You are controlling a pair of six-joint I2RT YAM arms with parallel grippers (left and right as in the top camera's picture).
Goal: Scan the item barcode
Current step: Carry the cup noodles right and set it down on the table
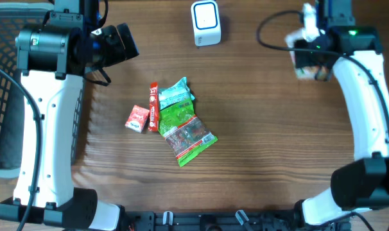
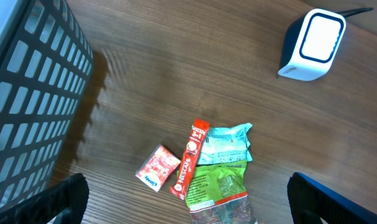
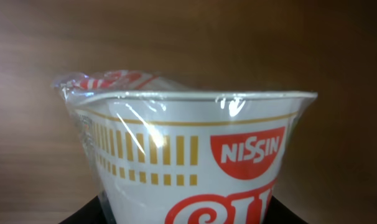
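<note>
Overhead and wrist views. Right hand (image 1: 307,59), at the far right of the tabletop (image 1: 265,141), is clamped on a film-wrapped Nissin cup noodle (image 3: 188,155) – the cup stands upright in the grip and fills the right wrist view; no barcode shows on the visible face. Scanner (image 1: 205,23), a white unit with a blue-rimmed window, stands at the far edge, well apart from the cup. Left hand (image 1: 121,42) is over the far left, fingers (image 2: 67,199) spread wide with nothing between them. Centre: a loose pile – small red box (image 1: 137,119), red stick sachet (image 1: 153,107), teal packet (image 1: 177,93), green clear-fronted snack bag (image 1: 191,138). Black mesh basket (image 2: 27,93) at the left edge.
</note>
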